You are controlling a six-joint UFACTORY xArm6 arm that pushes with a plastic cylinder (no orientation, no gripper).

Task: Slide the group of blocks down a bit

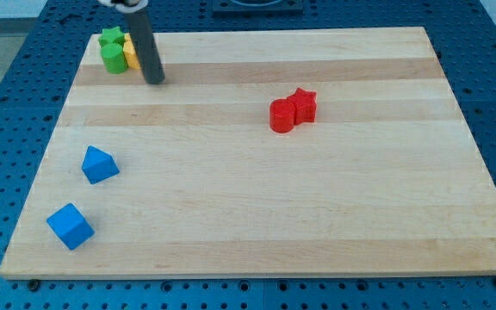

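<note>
A group of blocks sits at the board's top left corner: a green star [110, 37] at the view's top, a green cylinder [114, 58] below it, and a yellow block [130, 55] to their right, partly hidden by the rod. My tip [155, 81] rests on the wooden board [257, 215], just right of and slightly below the yellow block, close to it. Whether the rod touches the yellow block cannot be told.
A red cylinder [282, 116] and a red star [303, 104] touch each other right of the board's middle. A blue triangular block [99, 164] and a blue cube [70, 226] lie at the view's lower left. A blue pegboard surrounds the board.
</note>
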